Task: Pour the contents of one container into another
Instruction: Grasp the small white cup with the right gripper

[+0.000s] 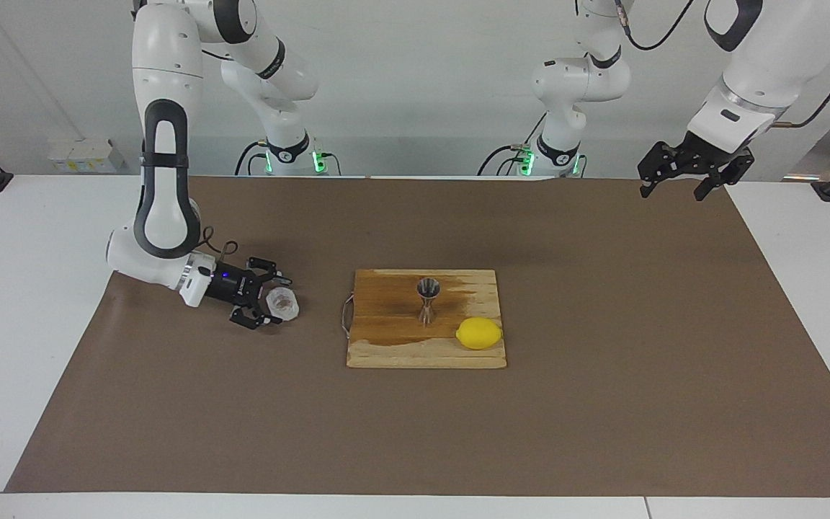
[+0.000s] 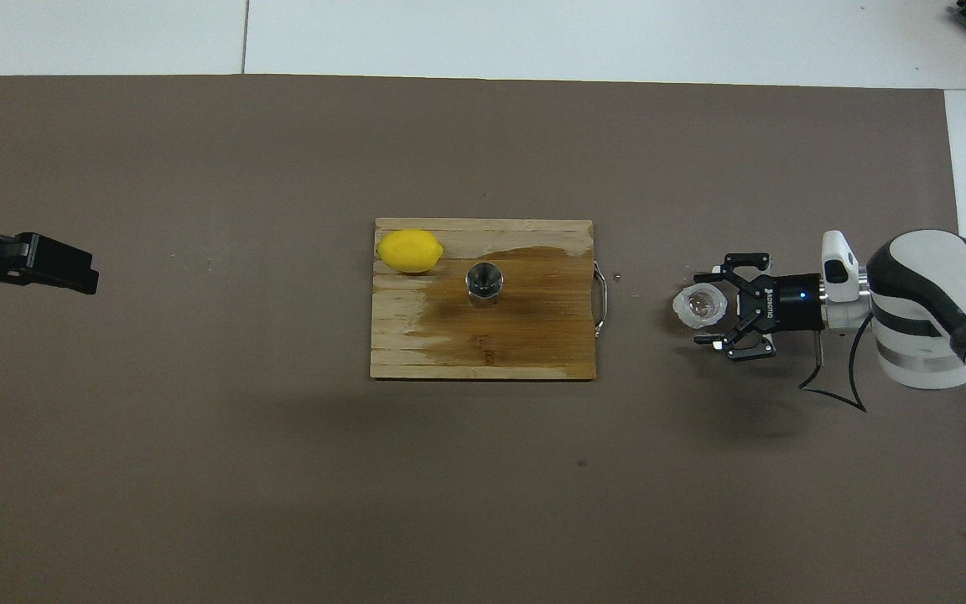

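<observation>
I see the small clear faceted glass cup (image 1: 282,303) on the brown mat toward the right arm's end of the table, my right gripper (image 1: 260,305) low around it; I cannot tell whether its fingers press it. The shiny steel hourglass jigger (image 1: 428,298) stands mid-table on the wet wooden cutting board (image 1: 386,353) beside a yellow lemon (image 1: 479,333). My left gripper (image 1: 681,178) waits raised, fingers spread, over the left arm's end of the table.

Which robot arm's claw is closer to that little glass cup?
The right. The right claw is down at the glass cup, its fingers around it, at the right arm's end of the table. The left claw waits raised over the left arm's end.
</observation>
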Robot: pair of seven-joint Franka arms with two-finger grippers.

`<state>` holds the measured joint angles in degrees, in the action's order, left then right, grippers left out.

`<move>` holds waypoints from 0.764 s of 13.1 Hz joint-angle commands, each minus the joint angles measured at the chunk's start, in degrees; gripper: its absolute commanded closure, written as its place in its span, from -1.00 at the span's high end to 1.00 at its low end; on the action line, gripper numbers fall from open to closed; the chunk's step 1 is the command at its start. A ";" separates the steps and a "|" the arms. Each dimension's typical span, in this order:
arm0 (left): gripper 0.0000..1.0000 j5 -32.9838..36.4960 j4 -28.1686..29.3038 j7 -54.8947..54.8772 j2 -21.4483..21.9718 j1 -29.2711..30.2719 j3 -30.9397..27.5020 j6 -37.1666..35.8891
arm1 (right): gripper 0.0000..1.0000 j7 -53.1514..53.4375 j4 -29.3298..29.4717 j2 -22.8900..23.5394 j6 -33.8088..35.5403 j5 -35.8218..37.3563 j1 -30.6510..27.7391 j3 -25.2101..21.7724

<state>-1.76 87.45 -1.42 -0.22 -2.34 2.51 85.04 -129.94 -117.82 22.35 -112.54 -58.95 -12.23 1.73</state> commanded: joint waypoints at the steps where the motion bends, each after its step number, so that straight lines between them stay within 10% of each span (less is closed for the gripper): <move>1: 1.00 -0.61 0.36 -0.16 0.74 0.31 -0.14 -0.84 | 0.58 -1.55 -1.36 -0.73 -2.41 -1.70 0.36 0.20; 5: 1.00 -0.61 0.36 -0.16 0.74 0.23 -0.14 -0.84 | -0.44 -1.72 -1.19 -0.64 -3.83 -2.57 1.33 0.29; 10: 1.00 -0.61 0.36 -0.16 0.74 0.23 -0.14 -0.84 | -0.60 5.45 2.06 -1.77 -4.00 -4.52 5.19 0.29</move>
<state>-1.76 87.45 -1.42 -0.21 -2.29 2.46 84.99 -128.82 -116.70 22.17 -115.72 -62.67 -8.84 1.79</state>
